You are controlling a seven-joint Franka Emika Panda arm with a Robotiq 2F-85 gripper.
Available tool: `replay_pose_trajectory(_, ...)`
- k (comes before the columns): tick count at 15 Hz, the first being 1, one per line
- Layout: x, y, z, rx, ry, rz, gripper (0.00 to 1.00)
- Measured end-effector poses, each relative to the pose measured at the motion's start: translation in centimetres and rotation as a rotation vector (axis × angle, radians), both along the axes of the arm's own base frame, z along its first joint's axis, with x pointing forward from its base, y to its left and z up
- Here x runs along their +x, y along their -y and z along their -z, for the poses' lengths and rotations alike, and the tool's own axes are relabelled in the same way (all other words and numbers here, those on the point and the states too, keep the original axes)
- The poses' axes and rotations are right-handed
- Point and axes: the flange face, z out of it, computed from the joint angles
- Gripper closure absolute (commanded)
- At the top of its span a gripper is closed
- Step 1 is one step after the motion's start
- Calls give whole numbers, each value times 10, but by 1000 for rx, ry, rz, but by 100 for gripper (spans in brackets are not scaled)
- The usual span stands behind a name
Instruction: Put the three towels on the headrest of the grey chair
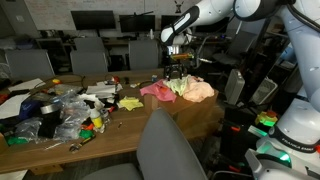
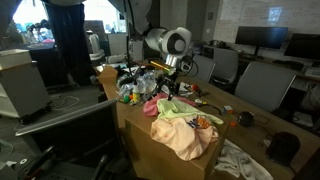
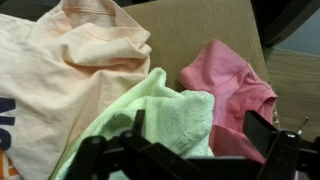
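A: Where are the 3 towels [image 1: 180,90]?
B: Heaped on a cardboard box at the table [image 1: 130,128] corner: pale yellow towel [image 3: 160,115] central, peach-orange towel [image 3: 60,70] at its 3 o'clock, pink towel [image 3: 230,85] at 9 o'clock.
A: And the pincer [image 3: 197,128]?
B: Directly over the yellow one, jaws wide apart, empty. The grey chair's headrest [image 1: 163,120] stands near, at the table's 6 o'clock.

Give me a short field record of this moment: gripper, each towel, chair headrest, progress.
gripper: open, empty, above the cloth pile
pale yellow towel: crumpled, middle of pile
peach towel: crumpled, touching the yellow one
pink towel: crumpled, on yellow one's other side
table: wooden, cardboard box at its corner holds all three
headrest of the grey chair: bare
progress: nothing placed yet
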Motion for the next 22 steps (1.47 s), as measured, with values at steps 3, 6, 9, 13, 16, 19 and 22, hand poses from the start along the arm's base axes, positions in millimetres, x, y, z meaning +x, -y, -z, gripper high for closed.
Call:
replay_pose_trajectory(3,7,-3,-2,24,6,2,0)
replay_pose_trajectory(6,14,-12,0,59,5,1,0)
replay_pose_trajectory(9,17,-17,11,84,-13,1,0)
replay_pose_trajectory(13,14,-17,32,99,-51,2,0)
replay_pose_trajectory(16,11,-15,45,105,-73,5,0)
replay_pose_trajectory(19,8,-11,53,102,-90,9,0)
replay_pose_trajectory(22,6,-3,55,91,-93,16,0)
